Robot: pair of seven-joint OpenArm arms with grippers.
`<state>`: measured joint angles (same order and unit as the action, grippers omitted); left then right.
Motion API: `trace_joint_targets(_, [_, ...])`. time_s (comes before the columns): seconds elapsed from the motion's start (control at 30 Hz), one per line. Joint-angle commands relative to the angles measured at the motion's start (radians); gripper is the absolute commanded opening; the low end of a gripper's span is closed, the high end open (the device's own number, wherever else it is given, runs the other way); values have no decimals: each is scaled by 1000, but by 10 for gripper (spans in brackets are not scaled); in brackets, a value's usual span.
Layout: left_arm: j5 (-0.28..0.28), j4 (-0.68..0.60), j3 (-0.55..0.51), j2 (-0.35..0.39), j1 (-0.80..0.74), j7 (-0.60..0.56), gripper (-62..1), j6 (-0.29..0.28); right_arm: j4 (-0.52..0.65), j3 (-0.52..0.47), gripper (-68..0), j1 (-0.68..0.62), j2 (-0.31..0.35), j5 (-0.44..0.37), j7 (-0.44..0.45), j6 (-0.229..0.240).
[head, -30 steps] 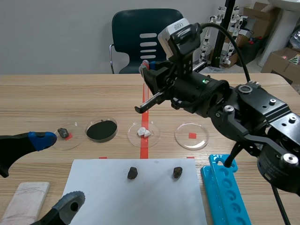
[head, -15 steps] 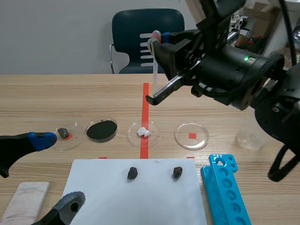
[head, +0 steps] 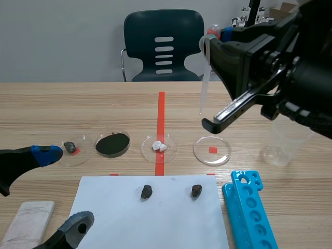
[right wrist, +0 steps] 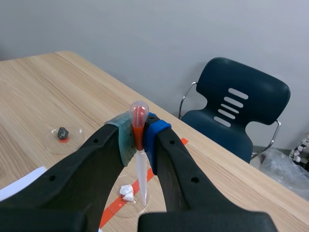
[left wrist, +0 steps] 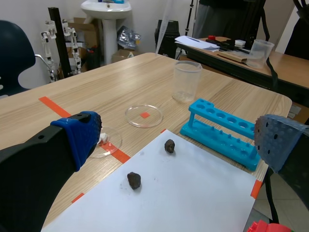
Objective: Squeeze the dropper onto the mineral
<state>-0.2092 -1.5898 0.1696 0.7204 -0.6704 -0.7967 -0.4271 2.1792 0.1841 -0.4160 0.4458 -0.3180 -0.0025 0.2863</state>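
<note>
While the right gripper (head: 218, 44) hangs raised above the far half of the table (head: 78, 104), its jaws pinch the dropper (head: 204, 83) just below the bulb. The dropper stands nearly upright, tip down and clear of every surface. In the scene view the tip shows above the empty dish (head: 212, 151), well apart from the white sheet (head: 150, 218). On that sheet lie a dark stone (head: 147, 191) and, apart from it, a second stone (head: 196, 190); neither is touched. The left gripper (head: 65, 189) is held well above the table at the near corner, jaws spread wide, holding nothing. A row of dishes crosses the table: a small stone dish (head: 71, 151), a black powder dish (head: 112, 144), a white crumbs dish (head: 158, 147), then the empty one. A blue rack (head: 248, 210) lies beside the sheet, with a clear cup (head: 282, 142) beyond it.
</note>
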Motion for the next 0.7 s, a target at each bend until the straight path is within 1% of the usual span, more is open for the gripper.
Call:
trace_joint_targets(0.0, [-7,-12,-3,-5,-2,-14,14,-2,31,-16,-651,-17,3,-7,11,-1])
trace_joint_targets(0.23, [-7,-12,-3,-5,-2,-15,14,-2,74,-83,-651,-124,3,-8,20,-1])
trace_joint_targets(0.67, [-7,-12,-3,-5,-2,-15,14,-2,74,-88,-651,-135,3,-8,21,-1])
